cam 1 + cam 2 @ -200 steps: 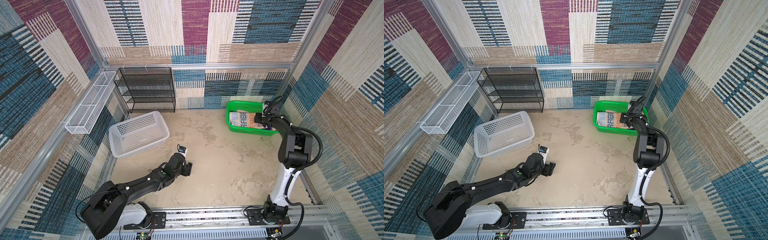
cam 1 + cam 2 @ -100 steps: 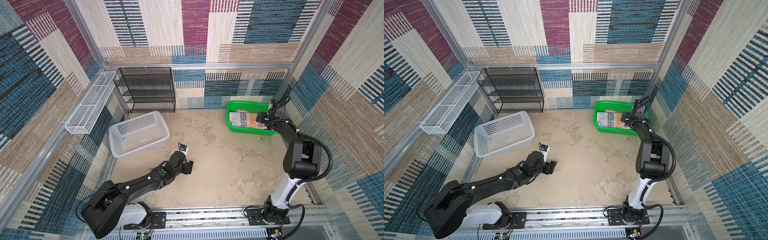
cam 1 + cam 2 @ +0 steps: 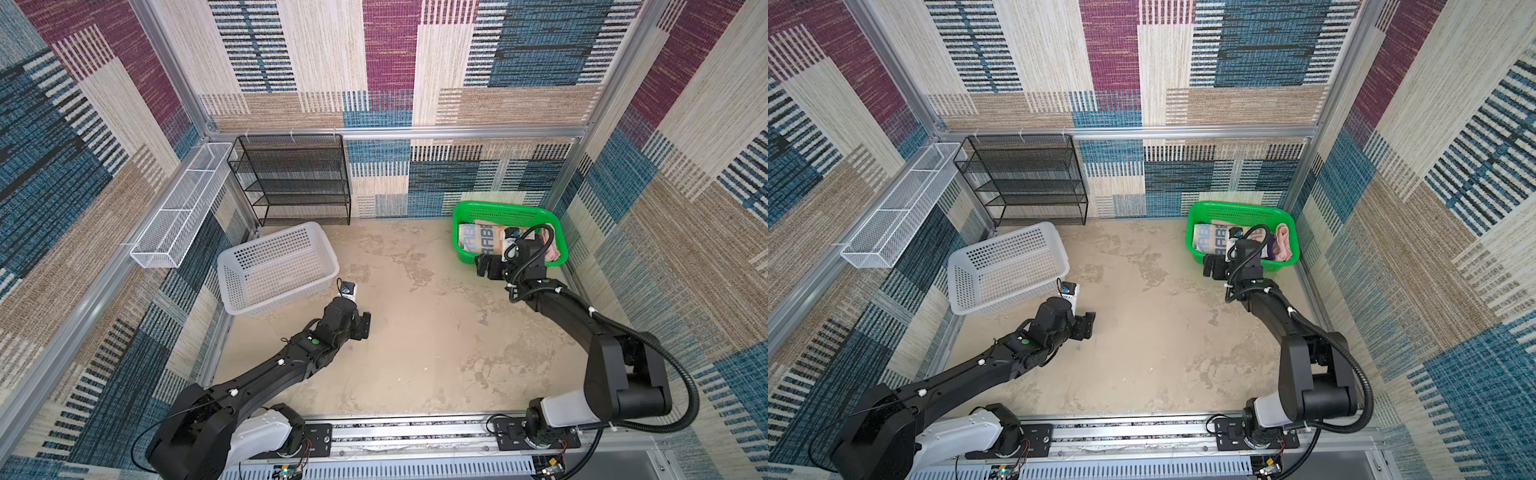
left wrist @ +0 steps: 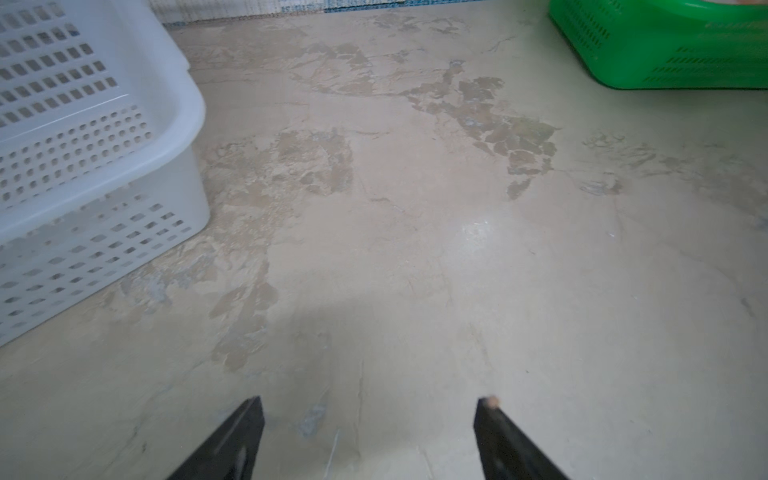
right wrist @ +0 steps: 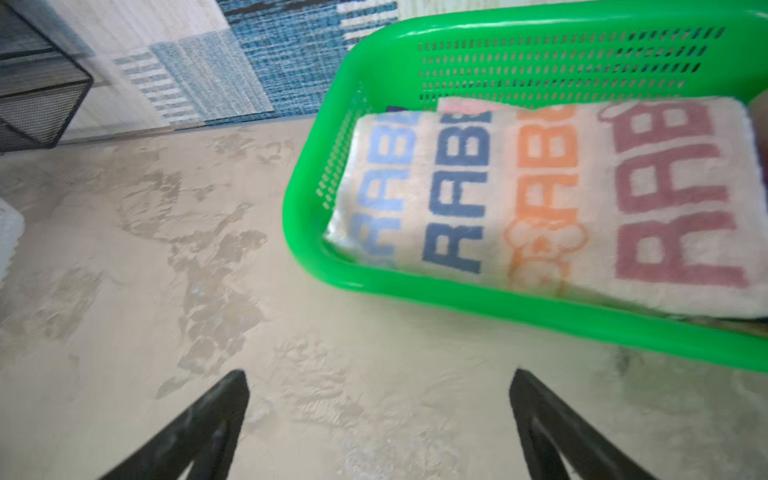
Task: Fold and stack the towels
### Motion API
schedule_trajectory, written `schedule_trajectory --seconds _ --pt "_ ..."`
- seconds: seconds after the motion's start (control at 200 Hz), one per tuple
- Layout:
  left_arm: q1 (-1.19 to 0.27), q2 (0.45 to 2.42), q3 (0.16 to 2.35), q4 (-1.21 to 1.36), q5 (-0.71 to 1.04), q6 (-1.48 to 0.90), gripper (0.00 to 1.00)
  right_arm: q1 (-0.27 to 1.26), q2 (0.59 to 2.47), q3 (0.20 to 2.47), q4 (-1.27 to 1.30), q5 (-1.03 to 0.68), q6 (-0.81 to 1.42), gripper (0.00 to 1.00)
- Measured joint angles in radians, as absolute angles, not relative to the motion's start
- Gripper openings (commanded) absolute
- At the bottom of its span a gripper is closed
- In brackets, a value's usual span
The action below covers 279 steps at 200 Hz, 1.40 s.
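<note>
We see walls (image 3: 390,62) on three sides, covered in woven patchwork panels of blue, maroon, beige and striped cream and held by silver aluminium frame bars (image 3: 457,132) at the corners and along a horizontal line. A black wire-mesh shelf rack (image 3: 291,178) with several tiers stands against the back wall towards the left, and a long white wire-mesh tray (image 3: 183,203) split into compartments hangs on the left wall just beside it. The beige tabletop (image 3: 415,332) is mottled with darker brownish patches and evenly lit, with a faint sheen in the left wrist view.
</note>
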<state>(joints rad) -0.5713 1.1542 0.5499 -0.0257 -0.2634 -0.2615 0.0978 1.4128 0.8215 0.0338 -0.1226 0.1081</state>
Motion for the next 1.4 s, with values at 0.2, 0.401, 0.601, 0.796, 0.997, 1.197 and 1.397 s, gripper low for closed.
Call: schedule_trajectory --seconds 0.2,0.401,0.601,0.796,0.997,1.197,1.397 --pt "-0.487 1.115 0.554 -0.074 -0.255 -0.261 0.84 0.134 1.389 0.640 0.179 -0.086 0.094 1.00" --pt "-0.449 1.069 0.576 -0.109 -0.243 -0.234 0.84 0.145 1.396 0.505 0.373 -0.038 0.007 1.00" --pt "-0.399 1.051 0.592 -0.092 -0.282 -0.169 0.85 0.145 1.454 0.424 0.644 0.010 -0.056 1.00" --pt "-0.303 1.089 0.550 0.002 -0.286 -0.077 0.85 0.141 1.498 0.380 0.832 0.083 -0.110 1.00" --pt "-0.158 1.200 0.521 0.185 -0.205 -0.022 0.85 0.065 1.491 0.302 0.986 0.082 -0.112 1.00" --pt "-0.066 1.325 0.464 0.412 -0.073 0.030 0.85 -0.007 1.529 0.225 1.143 -0.012 -0.071 1.00" --pt "-0.007 1.459 0.392 0.674 -0.015 0.043 0.85 -0.015 1.535 0.218 1.203 -0.063 -0.053 1.00"
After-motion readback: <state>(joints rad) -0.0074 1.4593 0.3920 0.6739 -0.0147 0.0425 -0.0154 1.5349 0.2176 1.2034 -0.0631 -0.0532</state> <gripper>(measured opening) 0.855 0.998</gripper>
